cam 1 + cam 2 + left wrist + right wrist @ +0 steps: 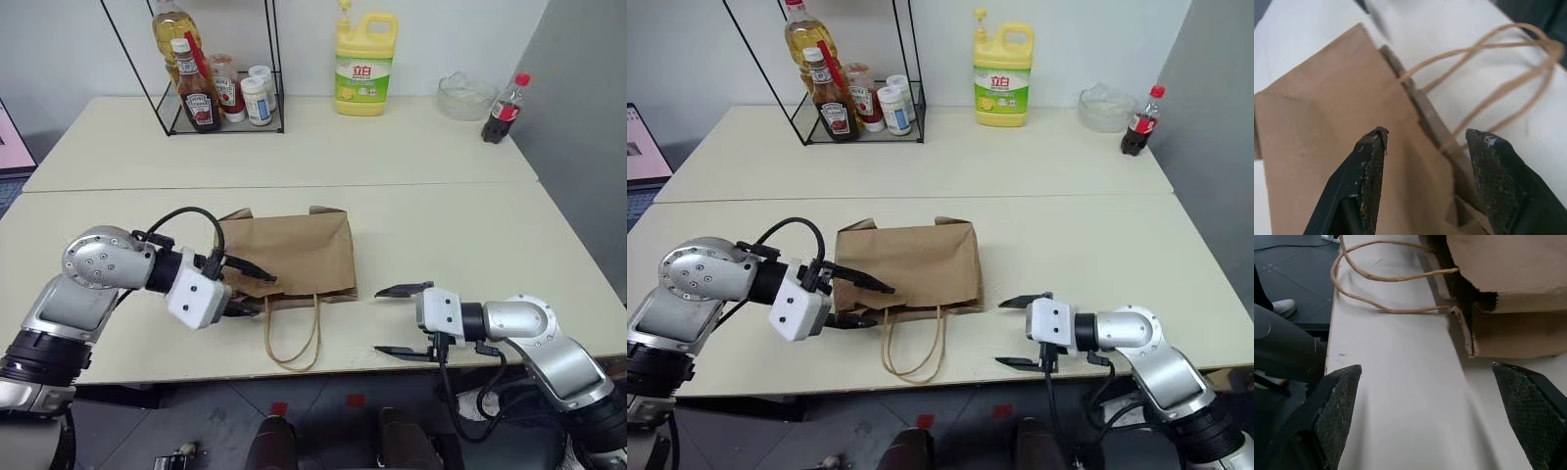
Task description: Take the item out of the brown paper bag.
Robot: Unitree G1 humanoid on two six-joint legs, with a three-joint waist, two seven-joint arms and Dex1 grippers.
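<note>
The brown paper bag (294, 250) lies flat on the table, its mouth and two loop handles (292, 343) pointing toward the near edge. My left gripper (263, 294) is at the bag's near left corner. One finger lies over the top paper, the other sits at the mouth edge, and the creased paper is between them (1425, 137), not yet gripped. My right gripper (378, 321) hovers open just right of the bag's mouth corner, low over the table and clear of the bag (1426, 366). The item is hidden.
At the back stand a wire rack (211, 88) with sauce bottles, a yellow detergent jug (364, 64), a clear bowl (466, 96) and a dark cola bottle (505, 108). The table's near edge (323, 372) runs just below the handles.
</note>
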